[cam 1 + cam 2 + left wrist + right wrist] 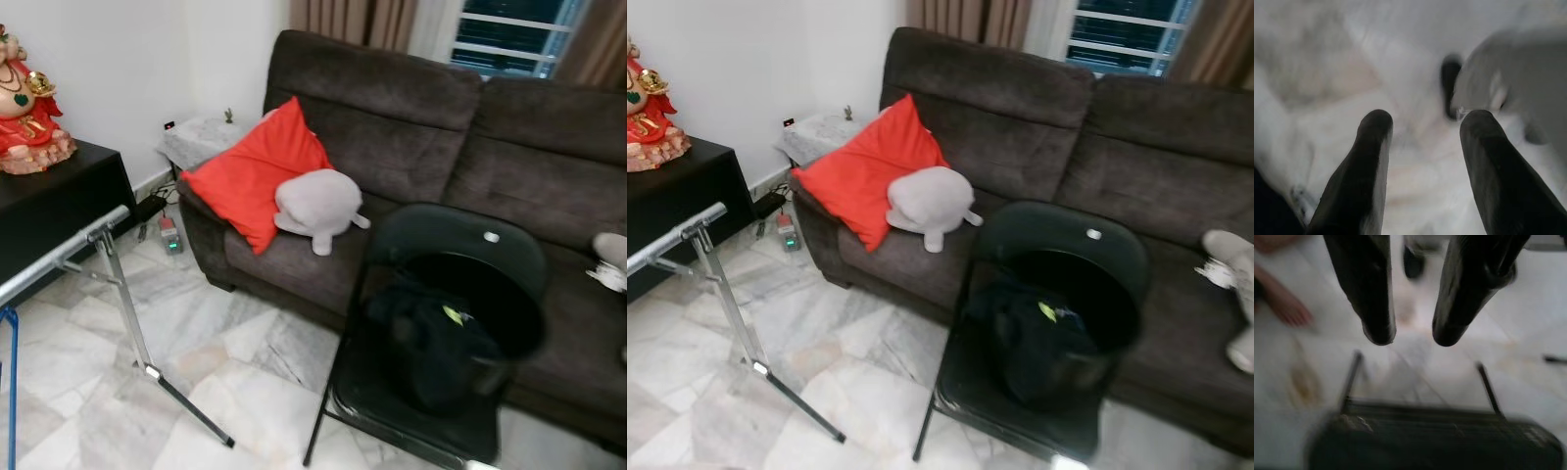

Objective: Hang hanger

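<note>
Facing a dark brown sofa (470,137) with a red cushion (257,171) and a grey plush toy (315,206) resting on its seat. Standing right in front of the sofa, a black folding chair (446,294) carrying a black bucket (480,304) stuffed with dark cloth. Crossing the left side, a metal drying rack (108,264) with its leg slanting down onto the marble floor (196,362); hanging at the far left edge under the rack's rail, a blue hanger (12,382), barely showing. Sitting behind the rack, a black cabinet (54,196) bearing a red and gold figurine (27,98).

Hovering over pale floor, left gripper (1424,122) with fingers spread apart and holding nothing. Hanging by the front edge of the chair's blurred seat, right gripper (1410,335) likewise parted and empty; lying on the floor nearby, a person's bare foot (1284,303).
</note>
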Controlling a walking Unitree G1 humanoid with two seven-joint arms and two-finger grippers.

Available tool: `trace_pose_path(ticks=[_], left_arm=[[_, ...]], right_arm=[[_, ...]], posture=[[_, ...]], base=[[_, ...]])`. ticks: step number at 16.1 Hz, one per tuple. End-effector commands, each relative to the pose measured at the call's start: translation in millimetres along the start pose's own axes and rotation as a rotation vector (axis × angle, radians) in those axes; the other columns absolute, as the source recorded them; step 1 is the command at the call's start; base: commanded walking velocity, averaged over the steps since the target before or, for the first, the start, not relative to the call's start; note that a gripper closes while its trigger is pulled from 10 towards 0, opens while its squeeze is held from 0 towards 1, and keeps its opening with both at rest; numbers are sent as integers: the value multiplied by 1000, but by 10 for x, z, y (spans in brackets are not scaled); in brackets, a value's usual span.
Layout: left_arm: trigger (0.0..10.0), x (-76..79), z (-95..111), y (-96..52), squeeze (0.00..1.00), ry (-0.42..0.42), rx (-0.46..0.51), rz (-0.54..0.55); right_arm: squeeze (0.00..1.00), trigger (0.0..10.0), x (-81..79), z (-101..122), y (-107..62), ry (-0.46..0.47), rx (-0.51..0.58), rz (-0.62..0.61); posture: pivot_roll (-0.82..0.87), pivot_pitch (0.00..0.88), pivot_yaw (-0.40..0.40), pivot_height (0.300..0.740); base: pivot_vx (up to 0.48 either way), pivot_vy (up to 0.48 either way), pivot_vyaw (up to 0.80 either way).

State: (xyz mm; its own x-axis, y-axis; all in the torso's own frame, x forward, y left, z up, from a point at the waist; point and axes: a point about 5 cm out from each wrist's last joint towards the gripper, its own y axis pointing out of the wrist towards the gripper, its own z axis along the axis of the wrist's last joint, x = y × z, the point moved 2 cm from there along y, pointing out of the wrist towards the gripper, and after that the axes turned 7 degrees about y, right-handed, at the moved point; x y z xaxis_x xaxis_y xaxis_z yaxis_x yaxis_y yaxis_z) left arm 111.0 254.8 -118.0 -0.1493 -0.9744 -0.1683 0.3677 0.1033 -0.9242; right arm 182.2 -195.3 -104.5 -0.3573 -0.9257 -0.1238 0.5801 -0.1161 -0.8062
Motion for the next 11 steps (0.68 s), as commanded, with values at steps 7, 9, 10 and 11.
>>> trace_pose_path(ticks=[7, 9, 10, 11], left_arm=[[10000, 62, 29, 13, 0, 14, -4, -26], [10000, 60, 28, 13, 0, 20, -6, -27], [10000, 61, 26, 13, 0, 24, -7, -28], [10000, 61, 26, 13, 0, 24, -7, -29]], right_arm=[[0, 10000, 89, -20, -30, 5, 46, -6], [0, 10000, -43, 263, 4, -43, 154, 46], [0, 10000, -205, 654, -4, -87, 317, 95], [0, 10000, -209, 673, -12, -100, 334, 97]], posture=[[44, 0, -10, 740], [32, 0, -7, 740], [28, 0, -10, 740], [28, 0, -11, 740]], base=[[0, 0, -343], [0, 0, 0], [0, 0, 0], [0, 0, 0]])
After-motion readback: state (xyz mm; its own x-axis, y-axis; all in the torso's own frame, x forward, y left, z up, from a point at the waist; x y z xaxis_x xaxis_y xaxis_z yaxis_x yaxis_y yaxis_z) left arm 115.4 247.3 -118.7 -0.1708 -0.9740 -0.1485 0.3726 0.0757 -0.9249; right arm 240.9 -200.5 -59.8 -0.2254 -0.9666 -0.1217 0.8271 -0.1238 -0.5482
